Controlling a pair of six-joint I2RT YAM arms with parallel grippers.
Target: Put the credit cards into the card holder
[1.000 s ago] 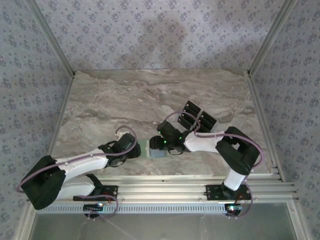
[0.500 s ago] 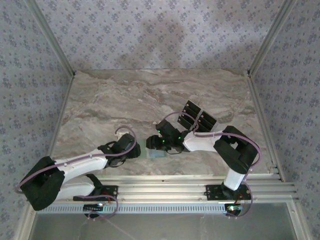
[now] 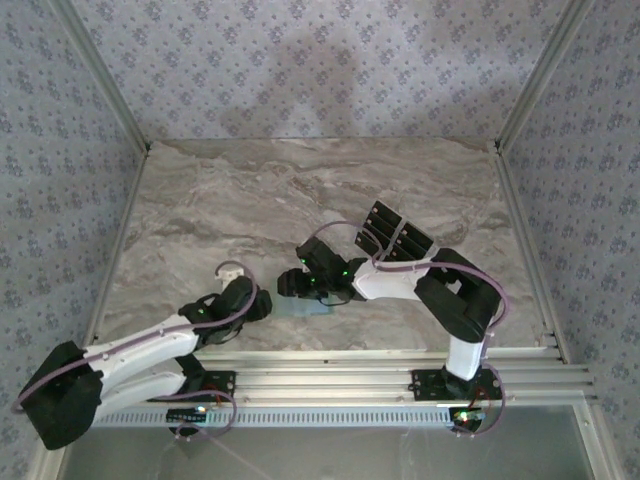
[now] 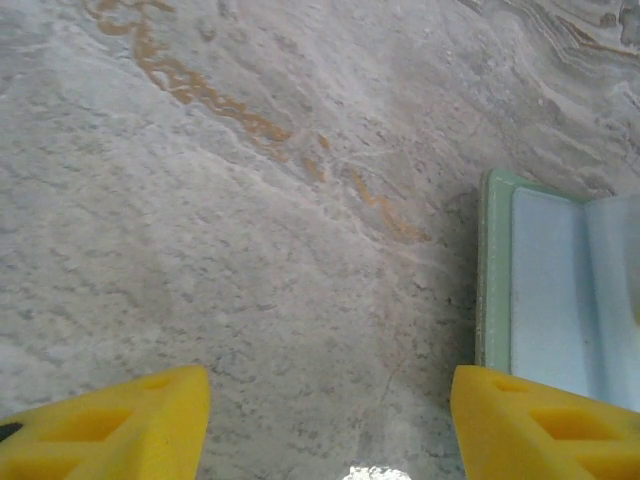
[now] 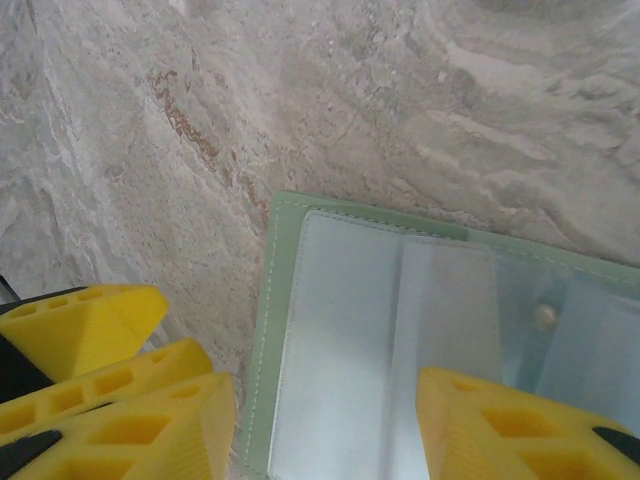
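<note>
The card holder point(image 3: 308, 306) lies opened flat near the front middle of the table, sage-green outside with pale inner pockets point(image 5: 400, 330). My right gripper point(image 3: 291, 283) hangs open just above its left half, and its yellow fingers point(image 5: 500, 430) straddle the pocket without holding anything point(image 5: 325, 430). My left gripper point(image 3: 264, 300) is low over bare marble just left of the holder, its jaws apart and empty point(image 4: 330, 420). The holder's green edge point(image 4: 492, 280) is by its right finger. The credit cards point(image 3: 395, 235) lie as overlapping black cards behind the right arm.
Patterned walls enclose the marble table point(image 3: 250, 200) at the back and sides. A metal rail point(image 3: 380, 375) runs along the near edge by the arm bases. Further yellow fingers point(image 5: 80, 325) appear at the left of the right wrist view, close to the holder.
My right gripper has slid left over the card holder. The left arm has shifted slightly toward the near left, its gripper still beside the holder.
</note>
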